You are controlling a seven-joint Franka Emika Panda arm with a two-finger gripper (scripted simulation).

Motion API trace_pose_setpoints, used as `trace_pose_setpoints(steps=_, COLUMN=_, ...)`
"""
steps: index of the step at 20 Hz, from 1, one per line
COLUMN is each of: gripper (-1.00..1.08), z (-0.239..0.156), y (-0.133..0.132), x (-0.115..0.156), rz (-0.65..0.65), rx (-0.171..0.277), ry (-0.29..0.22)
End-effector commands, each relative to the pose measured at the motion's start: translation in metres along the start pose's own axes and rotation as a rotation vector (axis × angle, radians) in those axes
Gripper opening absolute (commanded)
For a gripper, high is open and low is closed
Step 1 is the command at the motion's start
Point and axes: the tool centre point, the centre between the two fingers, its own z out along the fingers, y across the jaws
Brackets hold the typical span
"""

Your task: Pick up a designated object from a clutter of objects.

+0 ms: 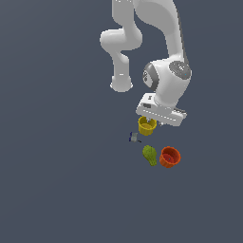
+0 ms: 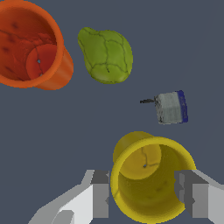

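Two cups, one yellow (image 2: 151, 179); one orange-red (image 2: 30, 46); one green pear-like lump (image 2: 106, 56); one grey-blue piece (image 2: 171, 107).

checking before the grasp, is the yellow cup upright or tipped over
Upright: in the wrist view the yellow cup shows its open mouth and inner bottom, empty, with the open tool straddling its rim.

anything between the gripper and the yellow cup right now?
Nothing visible. In the wrist view the gripper is open with one finger outside the yellow cup and the other over its mouth. The grey-blue piece, pear and orange cup all sit clear of it.
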Motion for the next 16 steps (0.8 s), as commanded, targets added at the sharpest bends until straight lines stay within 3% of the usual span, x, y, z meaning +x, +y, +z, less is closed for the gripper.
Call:
trace_pose_setpoints(steps=1, gripper=0.28, z=0.010, y=-0.006, x=-0.011, rz=0.021, rx=-0.003, ry=-0.005)
trace_pose_setpoints(steps=8, gripper=0.28, z=0.028, y=-0.015, x=-0.031, rz=0.054, rx=-0.010, ry=-0.014)
trace_pose_setpoints(steps=16, gripper=0.28, z=0.032, y=-0.016, x=-0.035, rz=0.059, rx=-0.011, ry=-0.016)
